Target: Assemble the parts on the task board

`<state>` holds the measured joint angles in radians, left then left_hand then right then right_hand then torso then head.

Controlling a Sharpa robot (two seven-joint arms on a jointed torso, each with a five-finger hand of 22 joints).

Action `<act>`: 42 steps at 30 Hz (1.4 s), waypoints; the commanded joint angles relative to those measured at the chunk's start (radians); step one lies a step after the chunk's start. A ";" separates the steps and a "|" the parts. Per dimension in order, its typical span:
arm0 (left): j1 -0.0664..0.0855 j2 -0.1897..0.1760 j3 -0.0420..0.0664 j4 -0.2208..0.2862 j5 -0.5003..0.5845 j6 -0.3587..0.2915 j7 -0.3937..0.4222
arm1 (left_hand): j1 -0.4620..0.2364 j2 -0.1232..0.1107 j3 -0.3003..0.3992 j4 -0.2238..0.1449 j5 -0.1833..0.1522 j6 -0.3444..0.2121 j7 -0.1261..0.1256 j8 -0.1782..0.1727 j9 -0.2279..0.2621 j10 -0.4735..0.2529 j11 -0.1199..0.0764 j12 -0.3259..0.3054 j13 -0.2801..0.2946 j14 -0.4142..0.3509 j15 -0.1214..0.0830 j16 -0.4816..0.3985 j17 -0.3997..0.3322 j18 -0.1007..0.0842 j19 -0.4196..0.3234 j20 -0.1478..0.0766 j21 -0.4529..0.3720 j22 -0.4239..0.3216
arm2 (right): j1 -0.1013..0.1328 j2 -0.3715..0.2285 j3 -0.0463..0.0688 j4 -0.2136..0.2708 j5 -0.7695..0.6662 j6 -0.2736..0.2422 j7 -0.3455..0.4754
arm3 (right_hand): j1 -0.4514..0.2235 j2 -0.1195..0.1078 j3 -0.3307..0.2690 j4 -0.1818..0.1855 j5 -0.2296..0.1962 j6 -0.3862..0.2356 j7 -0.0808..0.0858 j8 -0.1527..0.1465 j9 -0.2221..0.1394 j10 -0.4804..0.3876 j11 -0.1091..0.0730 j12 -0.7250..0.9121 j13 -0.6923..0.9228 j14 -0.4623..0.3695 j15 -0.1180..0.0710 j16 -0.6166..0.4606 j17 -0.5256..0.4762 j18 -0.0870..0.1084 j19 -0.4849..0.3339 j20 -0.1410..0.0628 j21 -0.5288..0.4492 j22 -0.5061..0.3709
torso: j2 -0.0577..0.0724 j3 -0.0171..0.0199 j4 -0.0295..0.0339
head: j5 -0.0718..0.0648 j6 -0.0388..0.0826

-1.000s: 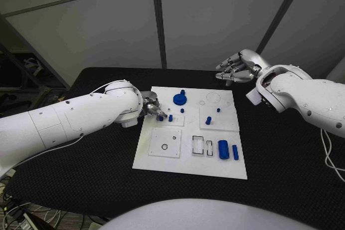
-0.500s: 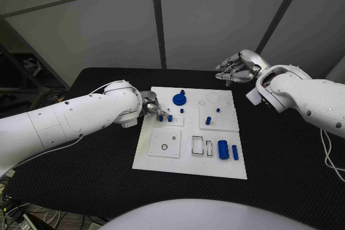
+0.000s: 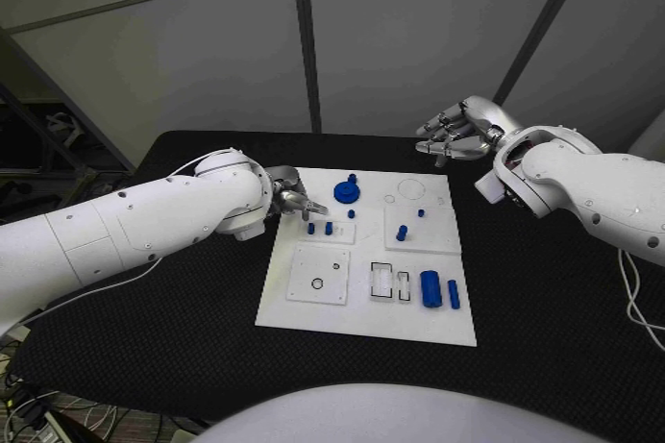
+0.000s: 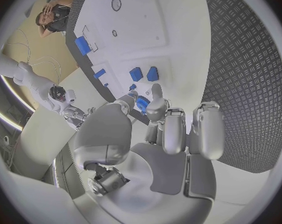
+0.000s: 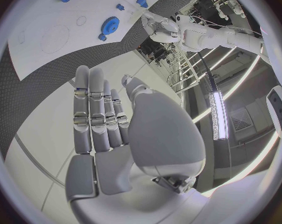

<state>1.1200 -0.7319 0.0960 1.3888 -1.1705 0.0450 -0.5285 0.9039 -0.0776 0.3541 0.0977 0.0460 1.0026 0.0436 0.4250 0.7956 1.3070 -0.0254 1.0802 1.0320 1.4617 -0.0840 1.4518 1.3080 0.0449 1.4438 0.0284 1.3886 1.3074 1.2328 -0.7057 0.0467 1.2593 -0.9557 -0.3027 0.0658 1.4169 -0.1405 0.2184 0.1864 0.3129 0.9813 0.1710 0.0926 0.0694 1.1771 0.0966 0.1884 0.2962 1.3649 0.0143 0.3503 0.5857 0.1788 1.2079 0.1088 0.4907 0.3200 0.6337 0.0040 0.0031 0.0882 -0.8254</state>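
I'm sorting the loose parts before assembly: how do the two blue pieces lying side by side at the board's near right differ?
The thicker blue cylinder is clearly wider and looks a bit longer than the thin blue rod. The cylinder lies nearer the rectangular slots, while the rod lies closer to the right edge of the task board. Both are blue, lie flat and roughly parallel, untouched by either hand.

The left hand (image 3: 292, 199) hovers close to the two small blue pegs (image 3: 319, 229) near the left edge of the task board (image 3: 316, 313). Earlier its fingertips were close to the pegs; now it is slightly raised and shifted toward the board's far left corner, still close to them. Both pegs are left standing upright side by side, with nothing held in the hand.
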 commanded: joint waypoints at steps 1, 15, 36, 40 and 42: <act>0.001 -0.003 0.006 0.003 0.034 -0.070 0.012 | 0.027 0.007 -0.005 -0.008 0.002 -0.029 0.012 -0.012 -0.003 -0.056 0.011 -0.078 -0.076 0.066 0.010 -0.015 0.131 0.014 -0.019 0.005 -0.024 0.089 | 0.002 -0.001 0.000 0.000 0.005 0.005 0.006 | -0.010 -0.001 -0.003 0.005 0.003 -0.003 0.006 -0.001 0.001 -0.005 -0.001 0.004 -0.001 -0.004 0.001 -0.006 0.001 0.003 0.001 0.005 -0.004 -0.001 | 0.000 0.0012 -0.0009 | -0.001 0.002; 0.003 0.033 -0.002 -0.004 0.014 -0.241 0.371 | 0.318 -0.044 0.110 -0.187 0.001 -0.231 0.111 -0.132 -0.110 -0.476 0.118 -0.466 -0.375 -0.380 0.112 -0.662 -0.393 0.116 -0.502 0.084 -0.679 -0.381 | 0.002 -0.001 0.000 0.001 0.005 0.001 0.006 | -0.008 0.001 -0.002 0.005 0.006 -0.003 0.006 -0.001 0.001 -0.006 -0.002 0.005 -0.002 -0.004 0.001 -0.006 0.001 0.003 0.002 0.005 -0.006 -0.002 | 0.002 0.0004 -0.0015 | -0.018 0.014; 0.005 0.142 -0.071 -0.116 -0.373 -0.257 0.485 | 0.383 -0.094 0.040 -0.169 0.002 -0.109 0.069 -0.259 -0.382 -0.400 0.105 -0.676 -0.674 -0.069 0.088 -0.255 -0.198 0.060 -0.127 0.081 -0.264 -0.078 | 0.002 -0.001 0.000 0.011 0.005 -0.003 0.004 | -0.001 0.002 0.000 0.002 0.013 -0.003 0.006 0.000 0.001 -0.011 -0.002 0.005 -0.004 -0.005 0.001 -0.008 0.002 0.004 0.003 0.005 -0.010 -0.005 | 0.002 0.0002 -0.0012 | -0.029 0.019; 0.005 0.162 -0.073 -0.138 -0.389 -0.230 0.474 | 0.386 -0.091 0.034 -0.161 0.001 -0.086 0.062 -0.267 -0.408 -0.373 0.098 -0.687 -0.699 -0.032 0.078 -0.198 -0.155 0.044 -0.075 0.071 -0.180 -0.013 | 0.002 0.000 0.000 0.012 0.005 -0.002 0.004 | -0.001 0.002 0.000 0.002 0.013 -0.003 0.006 0.000 0.001 -0.011 -0.002 0.005 -0.004 -0.005 0.001 -0.008 0.002 0.004 0.003 0.005 -0.010 -0.005 | 0.001 0.0004 -0.0017 | -0.029 0.017; 0.004 0.171 -0.074 -0.148 -0.393 -0.221 0.471 | 0.387 -0.090 0.032 -0.158 0.002 -0.080 0.060 -0.271 -0.418 -0.367 0.096 -0.693 -0.708 -0.022 0.074 -0.184 -0.147 0.040 -0.063 0.068 -0.161 0.003 | 0.002 0.001 0.000 0.011 0.005 -0.002 0.004 | -0.001 0.002 0.000 0.002 0.013 -0.003 0.006 0.000 0.001 -0.011 -0.002 0.005 -0.004 -0.005 0.001 -0.008 0.002 0.004 0.003 0.005 -0.010 -0.005 | 0.001 0.0006 -0.0005 | -0.030 0.017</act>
<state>1.1230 -0.5654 0.0219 1.2463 -1.5149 -0.2078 -0.0608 1.2806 -0.1671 0.3905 -0.0623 0.0497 0.9154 0.1035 0.1587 0.3814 0.9323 0.0695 0.3906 0.3277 1.4341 -0.0093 1.2624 1.1578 0.0913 1.3729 0.0949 1.2195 1.3030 1.2326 -0.7059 0.0467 1.2686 -0.9546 -0.3032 0.0653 1.4170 -0.1405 0.2184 0.1864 0.3227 0.9813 0.1710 0.0926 0.0694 1.1734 0.0929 0.1883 0.2931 1.3650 0.0142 0.3460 0.5863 0.1787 1.2079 0.1088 0.4866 0.3166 0.6353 0.0040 0.0018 0.0586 -0.8074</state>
